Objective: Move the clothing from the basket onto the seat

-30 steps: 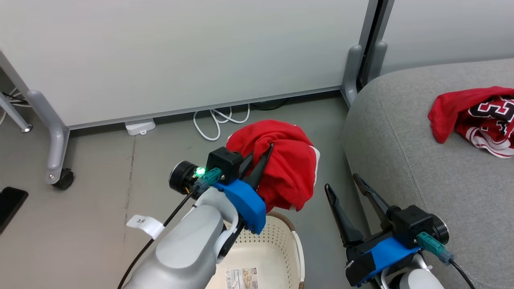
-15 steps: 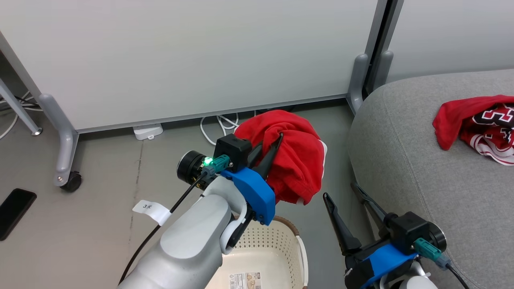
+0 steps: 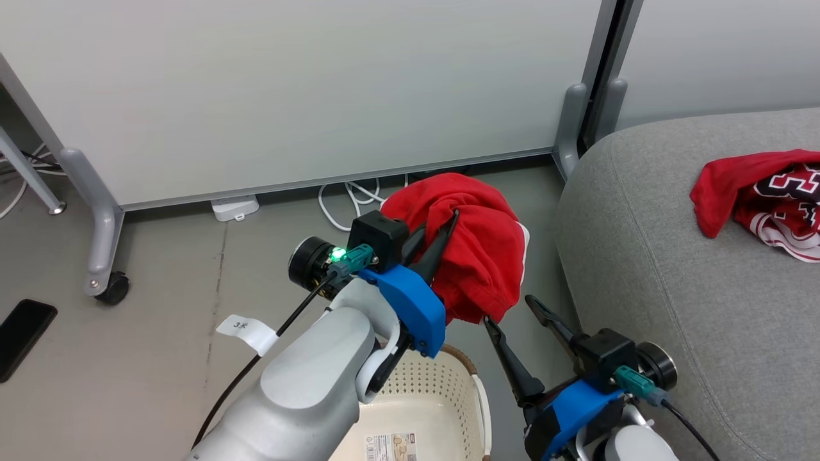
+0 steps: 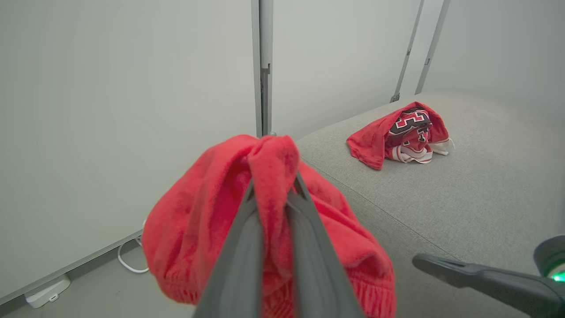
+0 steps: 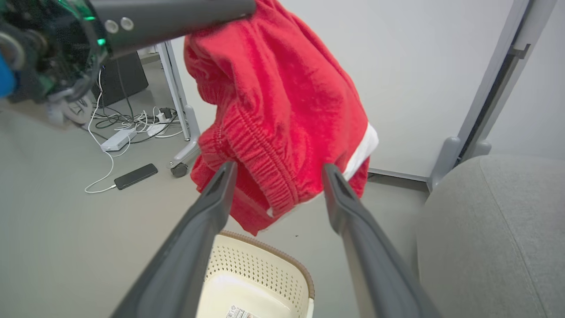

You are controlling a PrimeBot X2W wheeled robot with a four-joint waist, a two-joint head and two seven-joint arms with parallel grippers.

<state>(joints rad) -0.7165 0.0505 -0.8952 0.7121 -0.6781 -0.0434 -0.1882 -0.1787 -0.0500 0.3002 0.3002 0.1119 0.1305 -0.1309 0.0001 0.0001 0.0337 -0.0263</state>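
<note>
Right claw [image 3: 509, 310], spread wide, has slid nearer the shorts [image 3: 480, 256] pinched in left claw [image 3: 442, 219].

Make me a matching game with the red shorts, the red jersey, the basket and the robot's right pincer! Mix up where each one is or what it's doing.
Things
1. shorts
2. jersey
3. basket
4. right pincer

Places and states
A. lying on the grey seat
B. open, gripping nothing
C. hanging from the shut left pincer
D. standing on the floor

Pairs: 1-C, 2-A, 3-D, 4-B
</note>
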